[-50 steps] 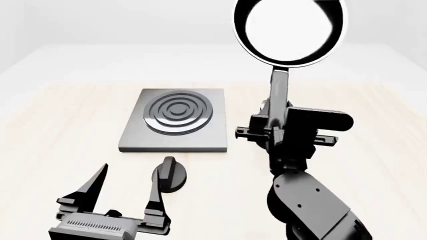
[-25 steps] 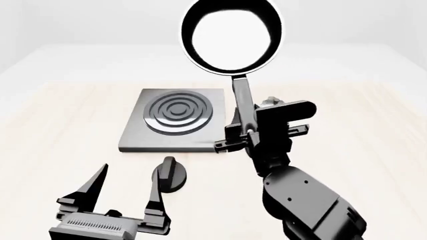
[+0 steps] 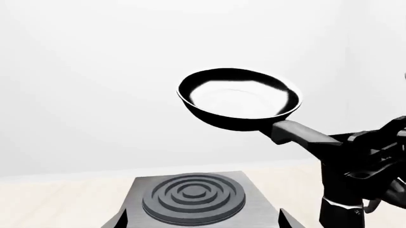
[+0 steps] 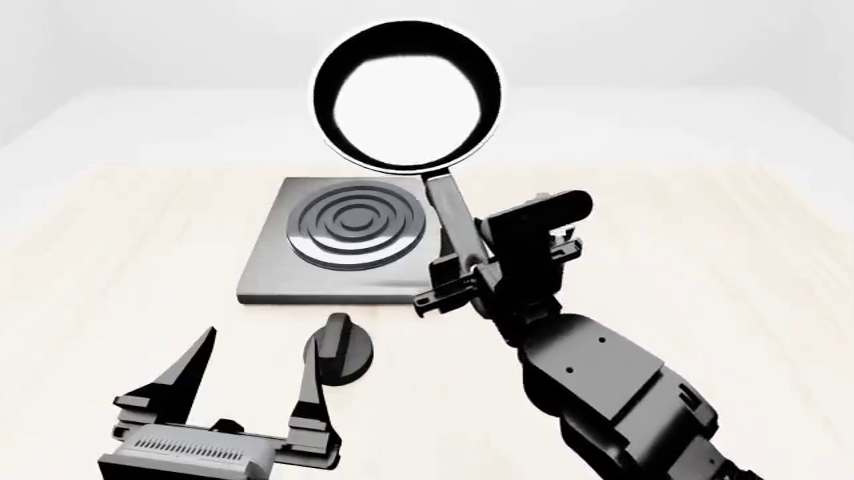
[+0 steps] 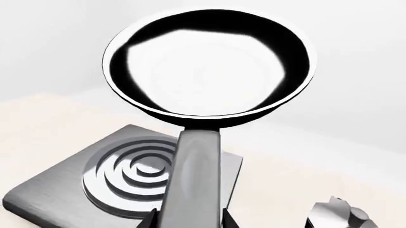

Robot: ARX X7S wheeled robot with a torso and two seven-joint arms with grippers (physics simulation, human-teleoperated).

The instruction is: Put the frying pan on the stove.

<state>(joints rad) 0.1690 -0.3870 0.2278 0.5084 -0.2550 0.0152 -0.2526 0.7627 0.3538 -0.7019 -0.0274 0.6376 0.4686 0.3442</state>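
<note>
Starting nearest the robot in the head view: the left gripper sits at about 7 o'clock in the frame, low over the table, its two fingers spread apart with nothing between them. Just beyond its inner finger, a small black round knob with an upright fin rests on the table surface.

Next out, the right gripper is near frame centre, clamped on the handle of the frying pan. The pan is held in the air, clear of every surface. Its long axis runs from the gripper toward roughly 11 o'clock, handle end nearest the robot, bowl end farthest. The shiny inside faces the head camera. In the left wrist view the pan hangs well above the stove, bowl tilted, handle sloping down to the right arm.

The stove lies flat on the table at about 10 o'clock from the right gripper, its near right corner just beside that gripper. In the head view the pan bowl shows beyond the stove's far edge, slightly toward its right side. The right wrist view shows the stove below the pan, and a small silver object at the picture edge that cannot be identified.

Compared with one second ago, pan and right gripper have shifted leftward, from right of the stove to nearly in line with it, and the handle now leans left. Left gripper, knob and stove are unchanged.
</note>
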